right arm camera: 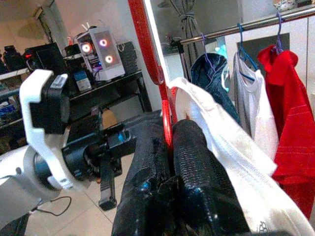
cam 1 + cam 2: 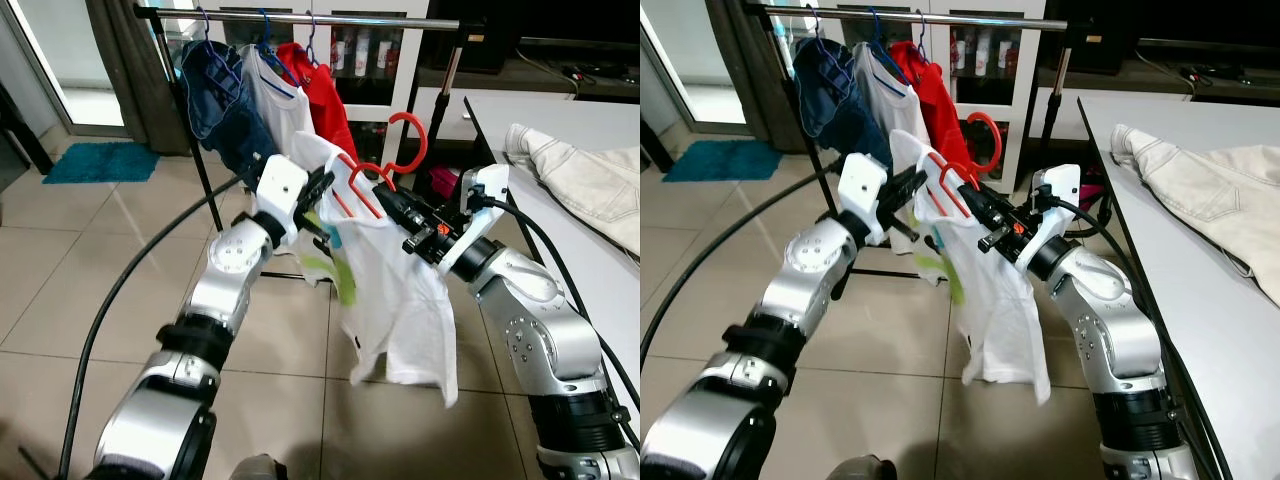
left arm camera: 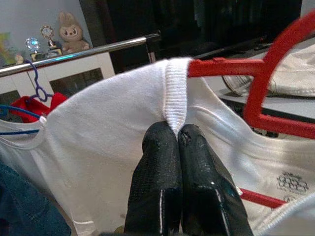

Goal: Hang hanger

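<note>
The robot stood a little short of the clothes rail [image 2: 300,19], holding a red hanger [image 2: 372,172] with a white T-shirt [image 2: 395,290] draped on it, up between its two arms. The right gripper [image 2: 392,200] had its black fingers [image 1: 197,167] pressed together on the red bar of the hanger, just below the hook. The left gripper [image 2: 318,192] was closed too, its fingertips [image 3: 177,142] pinching the ribbed collar of the shirt where it sat over the hanger's shoulder.

So the shirt was on the hanger and the hanger was lifted, but the hanging itself was not done. The red hook curled in open air, lower than the rail and nearer to the robot, to the right of the three garments already hung at the far left: a dark blue one [image 2: 215,95], a white one [image 2: 275,95] and a red one [image 2: 322,90]. The stretch of rail to their right looked bare, a likely place for it.

What remained, I judged, was to raise the hanger, carry the hook over the bar, settle it there and let go with both grippers. A pale jacket [image 2: 590,180] lay on the table [image 2: 560,120] at the right.
</note>
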Tool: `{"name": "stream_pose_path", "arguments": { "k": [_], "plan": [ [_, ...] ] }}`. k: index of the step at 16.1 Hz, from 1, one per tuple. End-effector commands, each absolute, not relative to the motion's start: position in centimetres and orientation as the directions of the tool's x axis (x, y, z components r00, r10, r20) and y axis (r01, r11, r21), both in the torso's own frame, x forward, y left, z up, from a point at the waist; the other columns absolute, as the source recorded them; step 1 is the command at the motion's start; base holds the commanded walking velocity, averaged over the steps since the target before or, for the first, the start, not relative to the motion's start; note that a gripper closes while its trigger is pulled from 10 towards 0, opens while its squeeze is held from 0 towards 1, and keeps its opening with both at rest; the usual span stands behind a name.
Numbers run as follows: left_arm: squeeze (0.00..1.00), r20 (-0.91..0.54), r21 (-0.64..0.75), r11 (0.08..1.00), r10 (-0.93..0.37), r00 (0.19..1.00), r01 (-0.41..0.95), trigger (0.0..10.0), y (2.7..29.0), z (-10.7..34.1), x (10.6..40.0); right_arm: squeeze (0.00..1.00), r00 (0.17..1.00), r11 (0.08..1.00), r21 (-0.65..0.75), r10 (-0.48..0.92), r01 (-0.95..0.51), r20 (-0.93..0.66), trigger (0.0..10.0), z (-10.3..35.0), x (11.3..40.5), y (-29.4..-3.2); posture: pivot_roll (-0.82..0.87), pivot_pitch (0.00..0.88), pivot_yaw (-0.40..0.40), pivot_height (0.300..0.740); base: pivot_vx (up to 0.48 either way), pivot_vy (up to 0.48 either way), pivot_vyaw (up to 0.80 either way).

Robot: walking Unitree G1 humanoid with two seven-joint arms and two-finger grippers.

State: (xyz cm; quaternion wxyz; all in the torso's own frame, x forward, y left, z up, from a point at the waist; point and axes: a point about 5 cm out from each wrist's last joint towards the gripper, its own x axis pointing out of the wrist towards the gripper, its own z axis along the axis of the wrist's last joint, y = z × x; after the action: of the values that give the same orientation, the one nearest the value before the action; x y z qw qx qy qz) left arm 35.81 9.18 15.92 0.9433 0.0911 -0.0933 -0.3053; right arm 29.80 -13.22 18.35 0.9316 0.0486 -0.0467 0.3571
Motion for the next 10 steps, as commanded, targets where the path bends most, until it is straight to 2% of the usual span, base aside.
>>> {"name": "stream_pose_path", "arguments": {
  "k": [1,2,7,10],
  "plan": [
    [0.00,0.129,0.276,0.779,-0.610,0.782,0.563,0.0,8.8,16.4,35.6,0.00,0.737,0.738,0.056,0.660,-0.673,0.145,10.0,18.9,29.7,-13.2,0.04,0.000,0.064,0.740,0.000,0.000,0.00],
    [0.00,0.104,0.375,0.749,-0.620,0.778,0.546,0.0,8.4,16.1,35.2,0.00,0.737,0.738,0.063,0.659,-0.672,0.148,10.0,18.9,29.7,-13.2,0.04,0.000,0.061,0.740,0.000,0.000,0.00],
    [0.00,0.102,0.403,0.770,-0.574,0.812,0.494,0.0,7.6,15.6,34.4,0.00,0.751,0.746,0.099,0.643,-0.658,0.149,10.0,18.7,30.1,-13.4,0.04,0.000,0.058,0.740,0.000,0.000,0.00],
    [0.00,0.134,0.402,0.799,-0.535,0.834,0.448,0.0,8.3,15.9,33.8,0.00,0.860,0.850,0.129,0.508,-0.511,0.054,10.0,17.5,31.5,-15.0,0.04,0.000,0.051,0.740,0.000,0.000,0.00]
  ]
}}
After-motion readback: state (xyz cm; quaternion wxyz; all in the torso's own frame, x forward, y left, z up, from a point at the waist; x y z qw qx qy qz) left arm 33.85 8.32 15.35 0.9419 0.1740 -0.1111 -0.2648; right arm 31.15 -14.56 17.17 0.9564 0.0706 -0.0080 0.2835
